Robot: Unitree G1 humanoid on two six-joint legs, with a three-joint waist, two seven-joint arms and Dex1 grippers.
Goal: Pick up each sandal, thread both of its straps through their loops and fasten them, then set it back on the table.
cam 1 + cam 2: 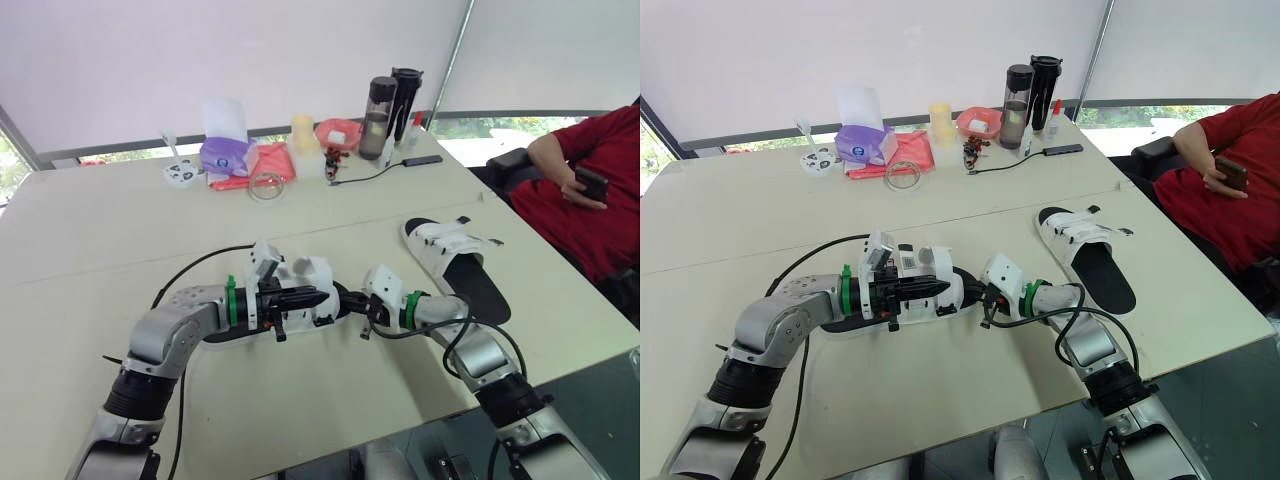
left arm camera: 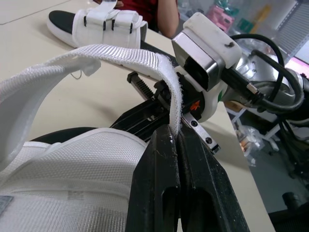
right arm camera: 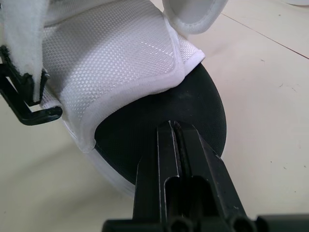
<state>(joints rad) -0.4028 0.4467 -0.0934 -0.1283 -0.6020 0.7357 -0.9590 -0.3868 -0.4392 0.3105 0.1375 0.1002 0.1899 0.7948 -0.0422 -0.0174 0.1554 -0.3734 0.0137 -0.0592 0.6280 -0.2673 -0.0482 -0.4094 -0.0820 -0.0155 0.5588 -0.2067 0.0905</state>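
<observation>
Your left arm reaches in low over the pale bench, elbow bent and forearm running across towards the middle. Its left end effector is closed tight on the free end of a white webbing strap, which arches up from the upper just behind the fingers. That strap belongs to the near white-mesh, black-soled sandal, which lies directly under and around this end effector.

Judging by that, this sandal is mid-fastening. The strap end is in your grip and not pressed down. A black plastic loop sits at the side of the upper with webbing at it, but you cannot tell whether that strap is fully threaded.

Your right arm comes in from the opposite side, wrist turned so that it points back at the left one. The right end effector has its fingers together, tip at the sandal's black footbed just beside the mesh edge. Whether it pinches the sole or only presses on it is not clear.

Beyond and to the right of that end effector, well apart, the second white-strapped black sandal lies flat on the bench. Neither strap looks threaded and closed, so it appears unfinished.
</observation>
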